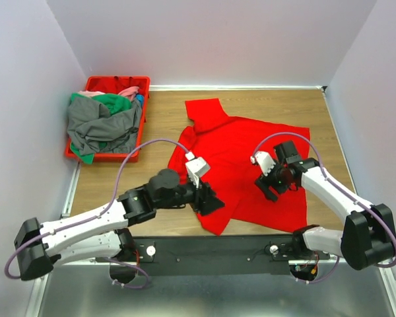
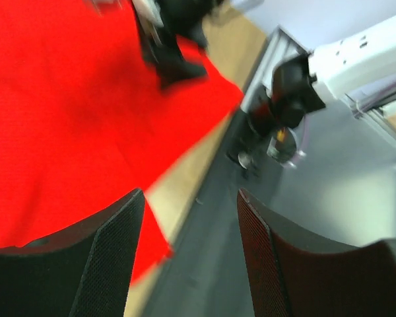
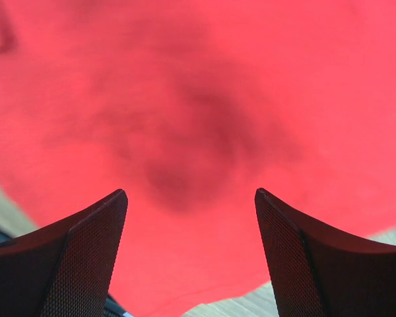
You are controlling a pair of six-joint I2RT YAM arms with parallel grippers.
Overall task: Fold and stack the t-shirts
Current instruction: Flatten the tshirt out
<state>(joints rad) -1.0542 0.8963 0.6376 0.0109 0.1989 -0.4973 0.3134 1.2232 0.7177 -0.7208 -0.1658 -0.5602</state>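
A bright red t-shirt (image 1: 241, 155) lies spread on the wooden table, one sleeve toward the back left. It also shows in the left wrist view (image 2: 59, 105) and fills the right wrist view (image 3: 204, 105). My left gripper (image 1: 211, 201) is part open and empty over the shirt's near left edge. My right gripper (image 1: 270, 188) is open and empty just above the shirt's right half. Grey, green and pink shirts (image 1: 105, 122) lie heaped in a red crate (image 1: 138, 142).
The red crate stands at the back left of the table (image 1: 119, 185). A black rail (image 1: 218, 247) runs along the near edge with both arm bases. Walls close in the left, back and right sides.
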